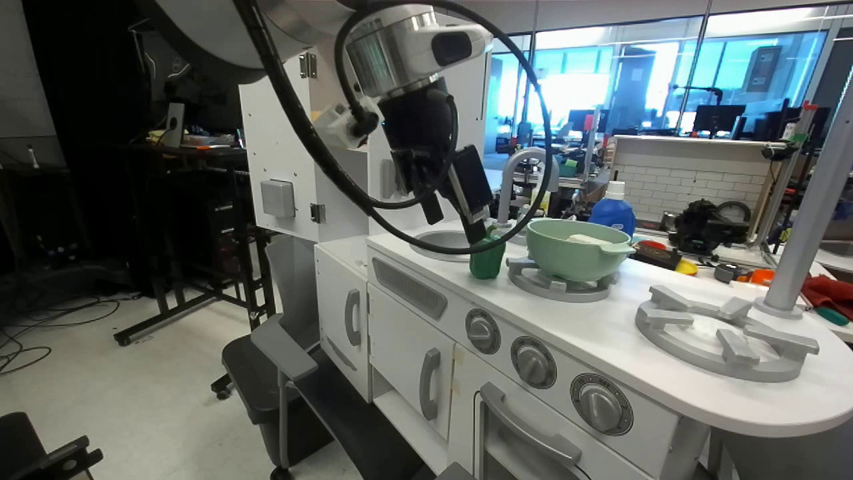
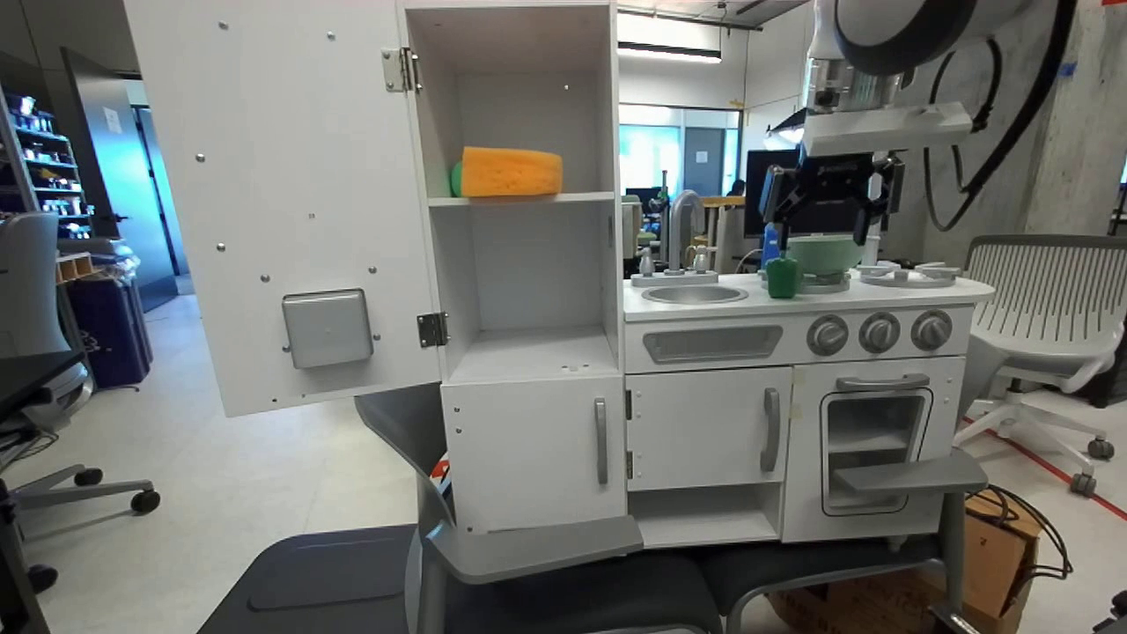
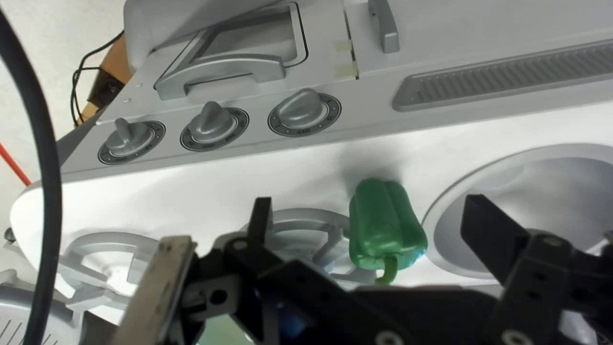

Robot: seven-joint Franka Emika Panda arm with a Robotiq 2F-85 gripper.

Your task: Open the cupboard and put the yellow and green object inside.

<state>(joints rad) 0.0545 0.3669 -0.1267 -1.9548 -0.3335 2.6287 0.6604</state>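
Observation:
The cupboard [image 2: 546, 273] stands with its white door [image 2: 290, 211] swung wide open to the side. On its upper shelf lies the yellow object [image 2: 511, 172], an orange-yellow lump, with a bit of green showing at its left end. A green bell pepper [image 1: 486, 263], the green object, sits on the white countertop by the sink, its stem up. My gripper [image 1: 454, 223] hangs above the counter near this pepper, jaws wide apart. In the wrist view the pepper appears between the two fingers [image 3: 261, 218], with a gap on either side; nothing is gripped.
A pale-green bowl [image 1: 566, 257] rests on a grey burner beside the pepper. On the pepper's other side are the sink [image 2: 647, 295] and its curved grey faucet [image 2: 678, 224]. A blue bottle [image 1: 612, 215] stands behind the bowl, and a grey pole [image 1: 813, 180] rises beyond the second burner.

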